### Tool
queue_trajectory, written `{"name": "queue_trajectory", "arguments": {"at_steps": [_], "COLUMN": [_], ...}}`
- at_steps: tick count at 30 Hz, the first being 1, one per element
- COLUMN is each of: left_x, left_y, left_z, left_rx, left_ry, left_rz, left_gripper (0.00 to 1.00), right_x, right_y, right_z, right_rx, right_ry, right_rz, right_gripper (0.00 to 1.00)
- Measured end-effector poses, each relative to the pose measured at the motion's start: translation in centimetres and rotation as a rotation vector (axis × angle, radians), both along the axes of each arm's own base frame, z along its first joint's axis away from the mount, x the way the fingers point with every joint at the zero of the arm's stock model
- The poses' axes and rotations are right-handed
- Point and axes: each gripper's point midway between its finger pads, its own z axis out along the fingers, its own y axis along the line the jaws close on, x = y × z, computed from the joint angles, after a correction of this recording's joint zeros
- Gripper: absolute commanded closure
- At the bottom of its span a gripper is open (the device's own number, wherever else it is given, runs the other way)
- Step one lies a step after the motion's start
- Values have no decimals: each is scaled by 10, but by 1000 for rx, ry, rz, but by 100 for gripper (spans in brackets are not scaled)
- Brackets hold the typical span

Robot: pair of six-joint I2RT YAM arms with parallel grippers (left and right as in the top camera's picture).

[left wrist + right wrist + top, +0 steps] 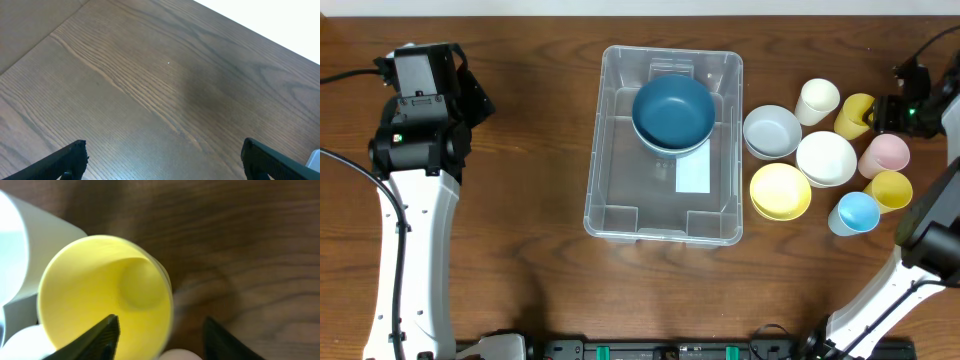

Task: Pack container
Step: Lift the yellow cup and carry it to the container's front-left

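The container (605, 170), a large clear bin with a white label on its bottom, stands mid-table and holds a dark blue bowl (672, 112) at its far end. My right gripper (876, 113) is at a yellow cup (853, 116) on the right. In the right wrist view, its jaws (161, 330) straddle the wall of the yellow cup (100, 290): one finger is inside and the other outside, with a gap still showing. Far left, my left gripper (470, 92) hangs wide open (165, 150) over bare wood.
Right of the container are a white cup (817, 100), grey bowl (771, 131), white bowl (826, 158), yellow bowl (780, 191), pink cup (885, 154), a second yellow cup (890, 189) and a blue cup (856, 213), closely packed.
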Motion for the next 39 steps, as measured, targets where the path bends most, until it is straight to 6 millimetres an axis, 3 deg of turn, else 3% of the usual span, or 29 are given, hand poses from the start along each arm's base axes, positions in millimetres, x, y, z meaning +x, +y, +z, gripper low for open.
{"name": "queue_trajectory", "arguments": {"at_steps": [9,16,19,21,26,30,33,36,39], "left_x": [0,0,0,0,0,0,0,0,0], "left_y": [0,0,0,0,0,0,0,0,0], "left_z": [0,0,0,0,0,0,0,0,0], "left_rx": [0,0,0,0,0,0,0,0,0], "left_ry": [0,0,0,0,0,0,0,0,0], "left_rz": [0,0,0,0,0,0,0,0,0], "left_gripper": [2,2,2,2,2,2,2,2,2], "right_x": [6,9,14,15,13,6,-4,-16,-33], "right_y": [1,-10,-18,-21,-8,50,122,197,276], "right_z": [-1,10,33,59,155,228,261,265,253], "right_rx": [-13,-51,-89,-110,-168,-169,-126,-61,-6], "right_ry": [-12,-10,-31,-58,-198,-333,-390,-374,-319], "right_rz": [7,-40,-62,-74,-86,5,134,274,436], "right_gripper": [97,99,99,99,99,99,99,99,99]}}
